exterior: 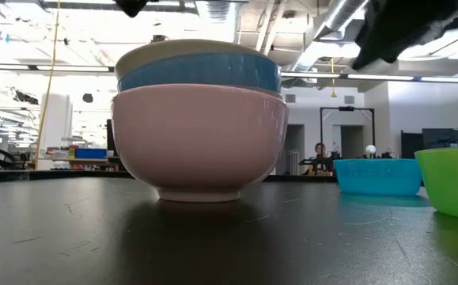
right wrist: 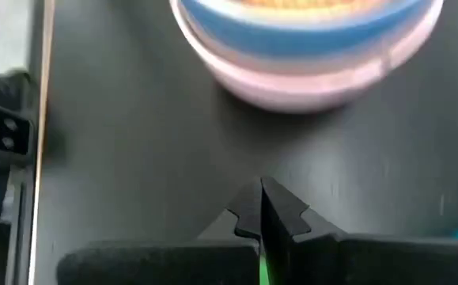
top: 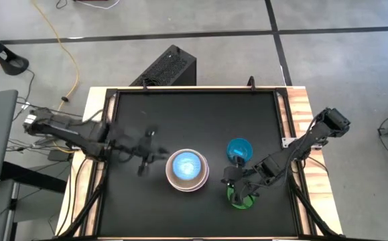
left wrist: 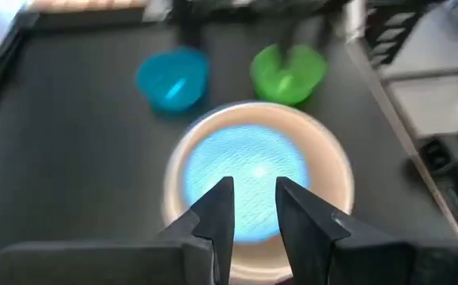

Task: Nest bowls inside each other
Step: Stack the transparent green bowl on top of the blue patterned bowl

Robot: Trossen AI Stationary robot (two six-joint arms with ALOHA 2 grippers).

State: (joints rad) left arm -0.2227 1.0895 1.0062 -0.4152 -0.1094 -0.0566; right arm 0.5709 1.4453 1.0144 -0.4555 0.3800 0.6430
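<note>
Two bowls are sitting nested mid-table: pink bowl (exterior: pixel 201 138) outermost, blue bowl (exterior: pixel 205 73) inside it, glossy round plastic on matte black table (top: pixel 180 114). Light blue bowl (top: pixel 239 150) is standing alone right of the stack, empty. Green bowl (top: pixel 240 196) is sitting nearer the front edge; right gripper (top: pixel 237 187) is pinching its rim, fingers pressed together. Left gripper (top: pixel 147 155) is hovering just left of the stack, fingers slightly spread, gripping nothing.
</note>
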